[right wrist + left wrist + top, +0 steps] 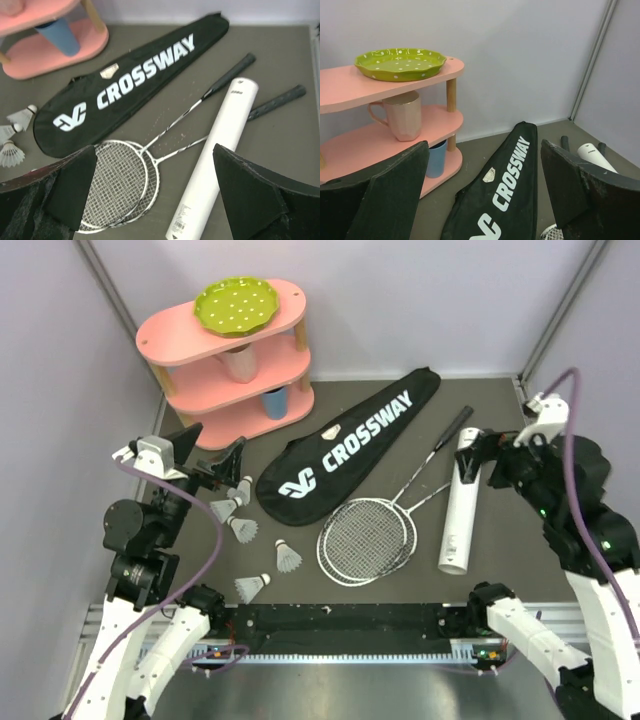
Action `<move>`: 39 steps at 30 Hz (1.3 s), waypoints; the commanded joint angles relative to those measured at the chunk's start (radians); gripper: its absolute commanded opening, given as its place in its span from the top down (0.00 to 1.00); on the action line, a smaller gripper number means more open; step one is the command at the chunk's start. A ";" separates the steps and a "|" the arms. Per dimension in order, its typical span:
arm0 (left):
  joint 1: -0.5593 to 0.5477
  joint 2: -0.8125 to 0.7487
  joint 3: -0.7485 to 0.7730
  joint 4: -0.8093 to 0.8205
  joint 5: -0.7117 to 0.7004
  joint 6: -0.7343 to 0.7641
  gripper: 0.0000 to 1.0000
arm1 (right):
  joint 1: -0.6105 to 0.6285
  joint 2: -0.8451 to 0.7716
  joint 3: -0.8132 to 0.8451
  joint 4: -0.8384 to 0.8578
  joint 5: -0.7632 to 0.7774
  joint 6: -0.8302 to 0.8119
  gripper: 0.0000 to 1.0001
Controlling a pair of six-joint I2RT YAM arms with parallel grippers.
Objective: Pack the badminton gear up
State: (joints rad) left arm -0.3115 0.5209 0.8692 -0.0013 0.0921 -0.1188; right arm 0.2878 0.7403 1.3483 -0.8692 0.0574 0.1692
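Observation:
The black "CROSSWAY" bag (345,445) (505,200) (135,80) lies flat and diagonal at mid-table. Two silver rackets (365,538) (120,185) lie with their heads overlapping just right of it, black handles pointing to the far right. A long white tube (458,505) (220,145) (595,155) lies beside them. Several white shuttlecocks (243,530) (15,135) are scattered left of the bag. My left gripper (210,447) (484,150) hovers open above the shuttlecocks, holding nothing. My right gripper (485,460) (154,155) hangs open and holding nothing over the tube's far end.
A pink three-tier shelf (225,360) (350,90) stands at the back left, with a green dotted plate (237,304) (400,62) on top, a pink mug (402,115) on the middle tier and a blue cup (436,159) on the lowest. Walls close the table on three sides.

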 commanded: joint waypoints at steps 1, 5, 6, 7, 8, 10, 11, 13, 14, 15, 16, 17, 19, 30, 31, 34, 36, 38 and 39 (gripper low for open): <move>-0.003 0.005 0.002 0.055 0.020 0.005 0.04 | 0.010 0.105 -0.040 0.038 -0.054 0.036 0.01; -0.003 0.031 -0.002 0.057 0.044 -0.011 0.04 | 0.011 0.299 -0.040 0.048 -0.103 0.058 0.01; -0.003 0.039 -0.002 0.057 0.047 -0.015 0.04 | 0.011 0.327 -0.037 0.053 -0.084 0.058 0.01; -0.003 0.044 -0.004 0.058 0.047 -0.018 0.04 | 0.010 0.361 -0.038 0.058 -0.067 0.056 0.01; -0.003 0.050 -0.006 0.057 0.049 -0.025 0.04 | 0.010 0.390 -0.035 0.061 -0.051 0.053 0.01; -0.003 0.068 -0.006 0.057 0.061 -0.031 0.04 | 0.002 0.477 -0.028 0.070 0.019 0.044 0.01; -0.003 0.074 -0.003 0.057 0.069 -0.038 0.04 | -0.013 0.505 -0.026 0.085 0.030 0.047 0.01; -0.003 0.091 0.001 0.057 0.086 -0.045 0.04 | -0.103 0.577 -0.037 0.120 -0.039 0.071 0.01; -0.005 0.093 0.002 0.055 0.093 -0.051 0.04 | -0.133 0.602 -0.041 0.136 -0.054 0.094 0.01; -0.003 0.096 0.002 0.055 0.098 -0.054 0.04 | -0.166 0.622 -0.057 0.169 -0.051 0.099 0.01; -0.005 0.096 0.001 0.055 0.106 -0.058 0.04 | -0.180 0.658 -0.064 0.183 -0.036 0.105 0.01; -0.005 0.096 -0.001 0.057 0.109 -0.062 0.04 | -0.188 0.677 -0.072 0.197 -0.024 0.113 0.01; -0.005 0.099 -0.001 0.058 0.120 -0.064 0.04 | -0.235 0.721 -0.090 0.243 -0.036 0.118 0.01; -0.005 0.117 -0.001 0.067 0.162 -0.088 0.04 | -0.326 0.987 -0.041 0.331 0.053 0.133 0.07; -0.005 0.117 -0.002 0.069 0.161 -0.090 0.04 | -0.326 0.999 -0.044 0.332 0.064 0.130 0.08; -0.005 0.120 -0.001 0.070 0.169 -0.093 0.04 | -0.326 1.025 -0.081 0.374 0.097 0.119 0.13; -0.005 0.123 -0.002 0.072 0.178 -0.097 0.04 | -0.325 1.033 -0.101 0.400 0.119 0.107 0.18; -0.005 0.131 -0.002 0.075 0.184 -0.102 0.04 | -0.325 1.032 -0.123 0.435 0.128 0.099 0.18; -0.005 0.133 -0.002 0.076 0.190 -0.104 0.04 | -0.322 1.033 -0.126 0.441 0.122 0.096 0.23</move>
State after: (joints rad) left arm -0.3134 0.6403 0.8677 0.0055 0.2512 -0.2073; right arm -0.0399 1.7760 1.2415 -0.5209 0.1341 0.2840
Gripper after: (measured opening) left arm 0.959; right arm 0.820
